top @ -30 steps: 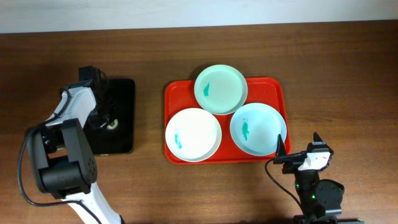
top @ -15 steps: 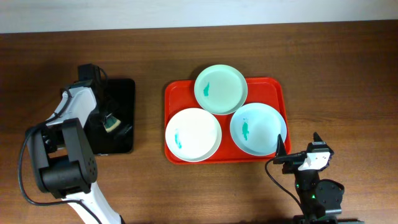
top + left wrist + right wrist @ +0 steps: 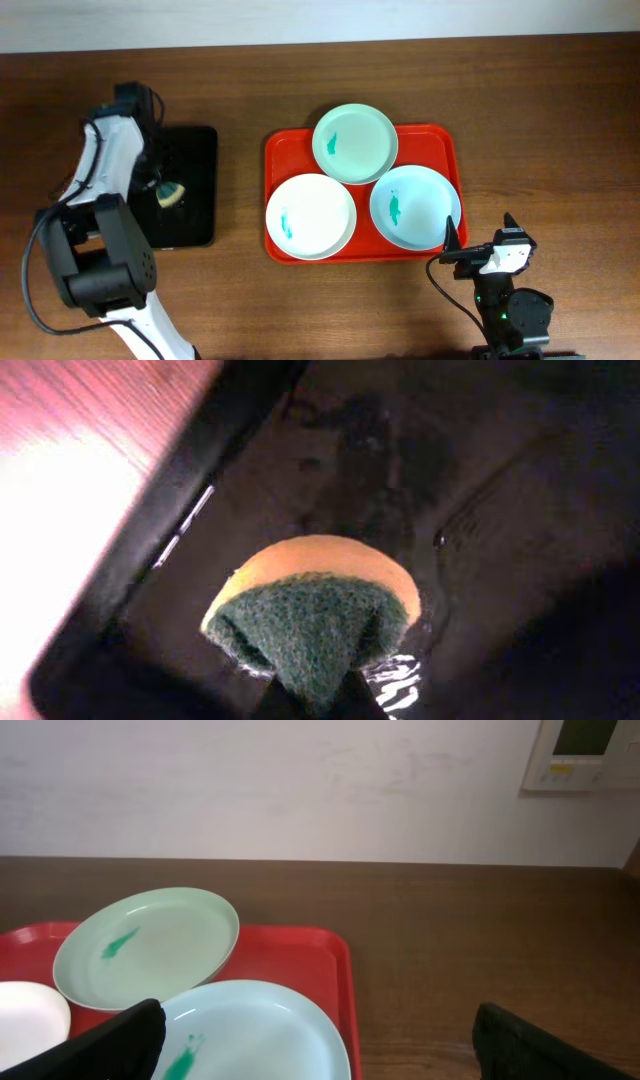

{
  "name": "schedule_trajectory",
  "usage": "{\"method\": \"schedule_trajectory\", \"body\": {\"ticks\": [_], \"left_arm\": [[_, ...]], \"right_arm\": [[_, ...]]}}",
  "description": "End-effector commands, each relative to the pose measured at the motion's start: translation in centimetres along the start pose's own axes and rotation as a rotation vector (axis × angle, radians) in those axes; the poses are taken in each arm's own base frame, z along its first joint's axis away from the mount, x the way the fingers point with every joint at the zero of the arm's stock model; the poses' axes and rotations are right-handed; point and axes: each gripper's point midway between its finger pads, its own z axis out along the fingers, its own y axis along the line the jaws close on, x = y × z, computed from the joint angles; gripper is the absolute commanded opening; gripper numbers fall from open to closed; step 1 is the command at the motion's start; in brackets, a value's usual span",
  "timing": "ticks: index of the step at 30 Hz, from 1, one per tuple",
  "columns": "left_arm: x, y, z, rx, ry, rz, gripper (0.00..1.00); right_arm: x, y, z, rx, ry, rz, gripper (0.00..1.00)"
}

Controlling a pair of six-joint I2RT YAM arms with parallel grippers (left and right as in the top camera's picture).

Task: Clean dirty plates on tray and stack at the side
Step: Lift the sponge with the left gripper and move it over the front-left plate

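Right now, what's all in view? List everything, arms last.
plates: 3, white, mint, pale blue, each with a teal smear, on the red tray
red tray: 1, red, mid-table
black tray: 1, black, left of the red tray
sponge: 1, yellow with green scrub side, over the black tray
table: 1, brown wood
wall panel: 1, white, on the wall behind
left claw: 1, shut on the sponge
right claw: 1, black, open, near the pale blue plate
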Motion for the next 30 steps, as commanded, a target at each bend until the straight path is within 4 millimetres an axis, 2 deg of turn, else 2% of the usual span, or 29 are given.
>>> {"method": "schedule_trajectory", "body": {"ticks": [1,3,4,7,11,13,15,17,18,21,23,24,27,30], "left_arm": [[-2.2,-0.5,-5.6,0.079,-0.091,-0.024,0.00],[-2.6,-0.5,-7.3,0.098,-0.120,-0.028,0.00],[-2.7,-0.5,-7.5,0.102,-0.127,-0.029,0.00],[-2.6,-0.5,-6.8,0.095,-0.119,-0.028,0.00],[-1.7,-0.9,-2.7,0.076,-0.083,-0.019,0.00],[0.1,-0.7,1.3,0.051,-0.039,-0.011,0.00],[0.2,-0.6,1.7,0.051,-0.035,-0.004,0.00],[-0.1,-1.2,0.5,0.088,-0.043,0.065,0.00],[-0.3,-1.7,-0.7,0.126,-0.049,0.115,0.00],[-0.6,-2.8,-5.4,0.224,-0.074,0.191,0.00],[0.2,-3.2,-9.0,0.289,-0.088,0.203,0.00],[1.1,-3.7,-10.5,0.337,-0.085,0.216,0.00],[4.4,-5.3,-12.9,0.433,-0.027,0.269,0.00],[8.4,-7.3,-13.3,0.449,0.054,0.361,0.00]], "right_arm": [[0.2,-0.1,0.0,0.005,0.003,0.008,0.98],[0.2,-0.1,0.0,0.005,0.003,0.008,0.99],[0.2,-0.1,0.0,0.005,0.003,0.008,0.99],[0.2,-0.1,0.0,0.005,0.003,0.008,0.99],[0.2,-0.1,0.0,0.005,0.003,0.008,0.98],[0.2,-0.1,0.0,0.005,0.003,0.008,0.99],[0.2,-0.1,0.0,0.005,0.003,0.008,0.98],[0.2,-0.1,0.0,0.005,0.003,0.008,0.98],[0.2,-0.1,0.0,0.005,0.003,0.008,0.99],[0.2,-0.1,0.0,0.005,0.003,0.008,0.98],[0.2,-0.1,0.0,0.005,0.003,0.008,0.98],[0.2,-0.1,0.0,0.005,0.003,0.008,0.99],[0.2,-0.1,0.0,0.005,0.003,0.008,0.99],[0.2,-0.1,0.0,0.005,0.003,0.008,0.98]]}}
